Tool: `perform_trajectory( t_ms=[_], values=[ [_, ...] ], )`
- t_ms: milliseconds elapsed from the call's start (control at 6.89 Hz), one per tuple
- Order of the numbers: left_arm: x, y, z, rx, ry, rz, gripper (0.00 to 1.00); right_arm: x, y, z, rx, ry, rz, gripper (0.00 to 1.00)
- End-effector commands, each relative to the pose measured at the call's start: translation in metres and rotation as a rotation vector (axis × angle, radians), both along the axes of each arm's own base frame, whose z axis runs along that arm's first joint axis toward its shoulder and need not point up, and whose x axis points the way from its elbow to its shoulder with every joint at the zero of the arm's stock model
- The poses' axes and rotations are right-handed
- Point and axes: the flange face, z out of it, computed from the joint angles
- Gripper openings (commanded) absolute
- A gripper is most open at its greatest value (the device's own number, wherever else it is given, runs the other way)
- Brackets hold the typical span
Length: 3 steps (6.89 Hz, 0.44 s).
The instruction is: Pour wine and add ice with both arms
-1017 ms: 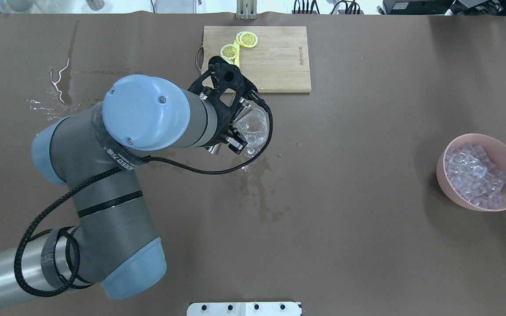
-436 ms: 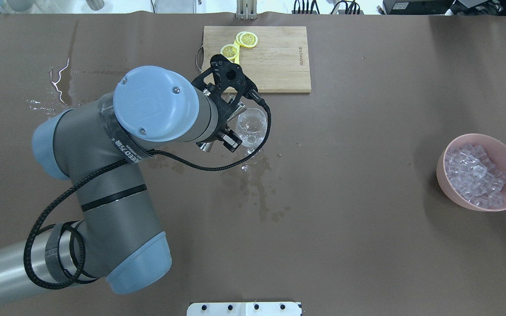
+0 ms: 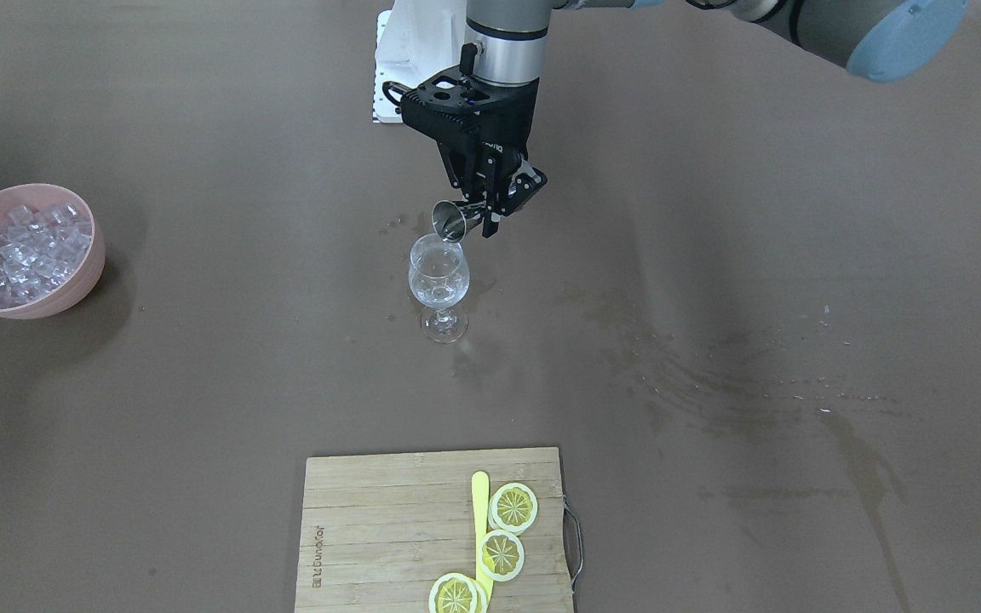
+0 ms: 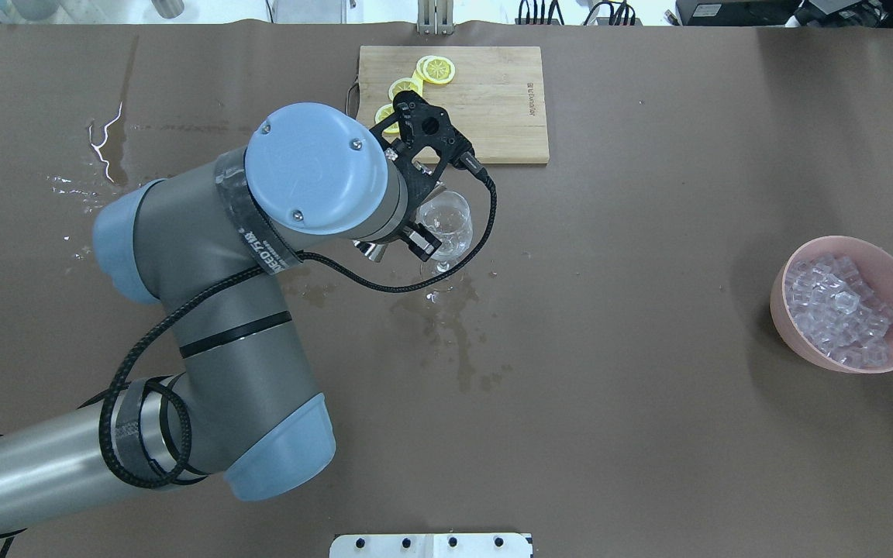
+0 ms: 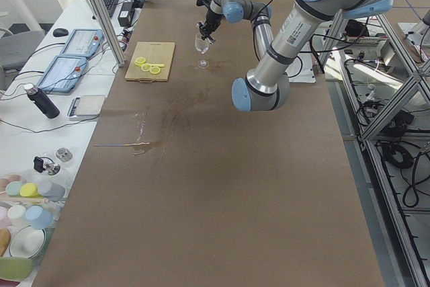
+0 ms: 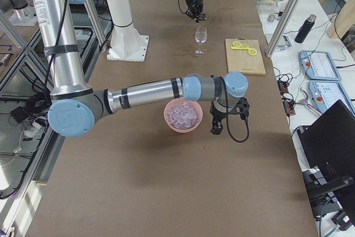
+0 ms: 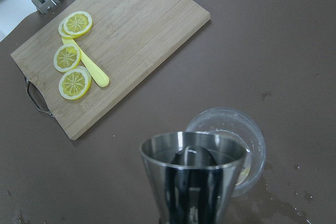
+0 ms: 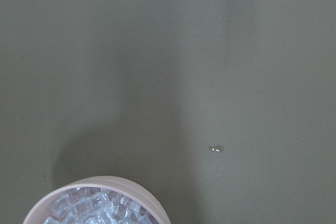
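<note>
My left gripper (image 3: 484,217) is shut on a small steel jigger (image 3: 450,221), held tilted with its mouth at the rim of the wine glass (image 3: 438,285). The glass stands upright mid-table with a little clear liquid in its bowl. In the left wrist view the jigger (image 7: 191,179) fills the foreground with the glass (image 7: 236,140) just behind it. The ice (image 4: 842,310) is heaped in a pink bowl (image 4: 795,341) at the right. My right gripper (image 6: 224,117) hangs beside that bowl (image 6: 169,123); I cannot tell whether it is open or shut.
A wooden cutting board (image 4: 485,101) with lemon slices (image 4: 439,70) and a yellow stick lies at the far edge behind the glass. Wet patches (image 4: 454,325) mark the brown table cover around the glass and to the left. A white pedestal base (image 4: 431,545) sits at the near edge.
My left arm's wrist and elbow have swung right and toward the board, turning the gripper with the jigger at the glass's rim. The glass and bowl have not moved.
</note>
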Motion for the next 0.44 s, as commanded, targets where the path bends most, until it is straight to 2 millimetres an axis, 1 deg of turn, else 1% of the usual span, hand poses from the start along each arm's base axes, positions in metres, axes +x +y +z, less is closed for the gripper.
perform_trajectory(
  t_ms=[0, 290],
  values=[
    [-0.0069, -0.0089, -0.017, -0.02, -0.067, 0.024, 0.0, -0.0005, -0.001, -0.0001, 0.0, 0.0, 0.0, 1.0],
    [-0.009, -0.011, -0.013, -0.023, -0.105, 0.047, 0.0, 0.0003, -0.0015, -0.0008, 0.0, 0.0, 0.001, 1.0]
  ],
)
